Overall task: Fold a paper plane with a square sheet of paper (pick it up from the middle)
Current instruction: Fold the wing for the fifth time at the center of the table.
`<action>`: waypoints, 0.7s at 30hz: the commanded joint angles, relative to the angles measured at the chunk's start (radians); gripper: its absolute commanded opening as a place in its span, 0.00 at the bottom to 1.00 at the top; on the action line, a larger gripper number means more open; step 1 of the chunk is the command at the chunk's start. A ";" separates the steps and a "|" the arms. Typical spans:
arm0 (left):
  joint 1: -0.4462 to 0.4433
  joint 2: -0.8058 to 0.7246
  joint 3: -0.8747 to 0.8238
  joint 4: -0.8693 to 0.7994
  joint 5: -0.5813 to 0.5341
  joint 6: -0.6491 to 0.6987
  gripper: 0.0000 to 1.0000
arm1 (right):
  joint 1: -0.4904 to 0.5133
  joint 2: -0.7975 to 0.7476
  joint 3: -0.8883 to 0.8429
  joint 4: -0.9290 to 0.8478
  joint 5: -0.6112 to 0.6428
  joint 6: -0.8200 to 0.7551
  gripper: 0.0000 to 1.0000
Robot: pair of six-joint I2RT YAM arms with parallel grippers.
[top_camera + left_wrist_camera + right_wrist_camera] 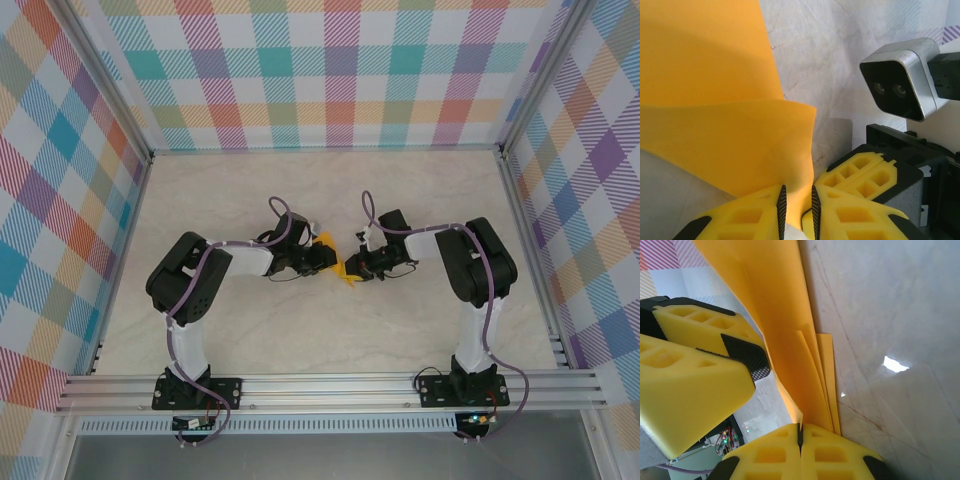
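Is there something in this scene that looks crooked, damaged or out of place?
Only a small thing: the folded layers of the paper are fanned, their edges stepped rather than flush, just beyond the right end effector that pinches them. The left end effector is part open around the paper. No tear shows.

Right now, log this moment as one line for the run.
paper: folded in layers | left jaws: part open around paper | right jaws: shut on paper
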 commanded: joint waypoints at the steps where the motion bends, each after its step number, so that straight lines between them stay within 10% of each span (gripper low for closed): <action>1: -0.021 0.028 0.030 -0.038 -0.017 0.022 0.23 | -0.011 0.027 -0.003 -0.015 0.016 0.006 0.00; 21: -0.028 0.080 0.098 -0.163 -0.051 0.030 0.21 | -0.012 0.021 -0.005 -0.028 0.021 0.002 0.00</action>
